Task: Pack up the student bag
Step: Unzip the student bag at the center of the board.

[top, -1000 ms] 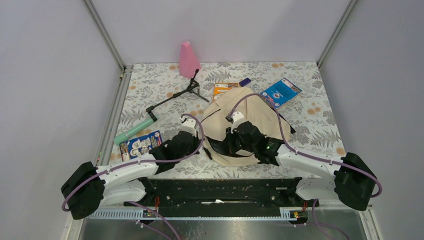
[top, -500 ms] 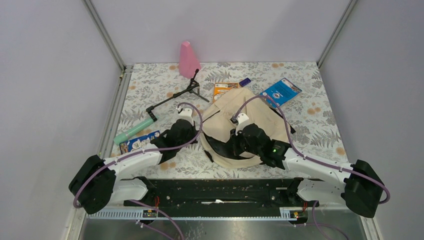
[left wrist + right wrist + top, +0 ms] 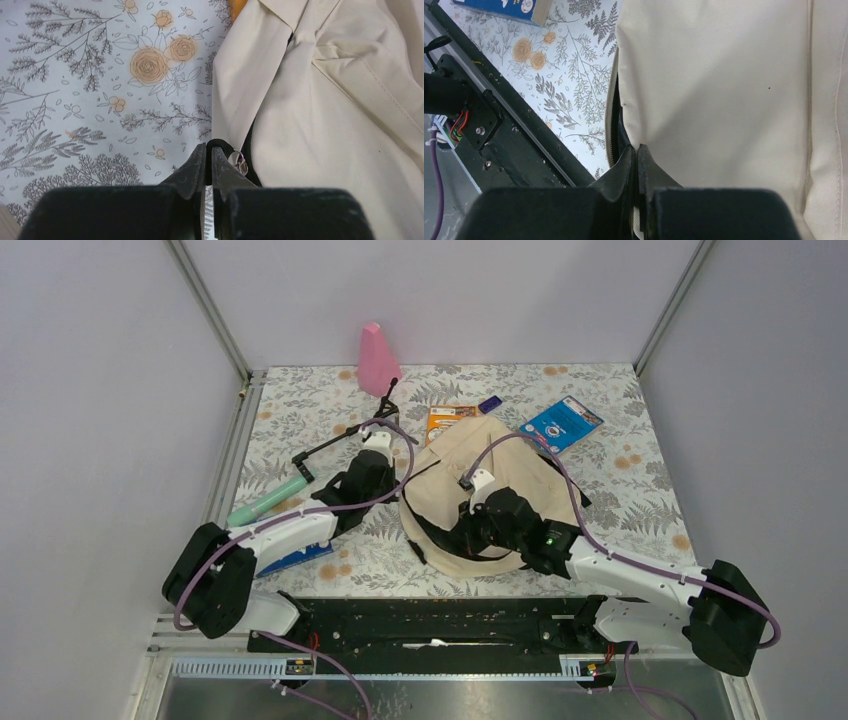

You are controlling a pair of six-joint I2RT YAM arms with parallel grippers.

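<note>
student bag (image 3: pixel 500 455) lies slumped mid-way across the table (image 3: pixel 620 490), between the arms. left gripper (image 3: pixel 210 150) is pinched closed on a black loop (image 3: pixel 218 144) at its edge; right gripper (image 3: pixel 636 150) is clamped tight on its cream rim.

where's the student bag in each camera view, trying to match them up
Top external: student bag lies mid-picture on the floral tablecloth.
Left wrist: student bag fills the right half.
Right wrist: student bag fills the centre and right.
Shared landmark: the floral tablecloth, showing left of the bag in both wrist views.
</note>
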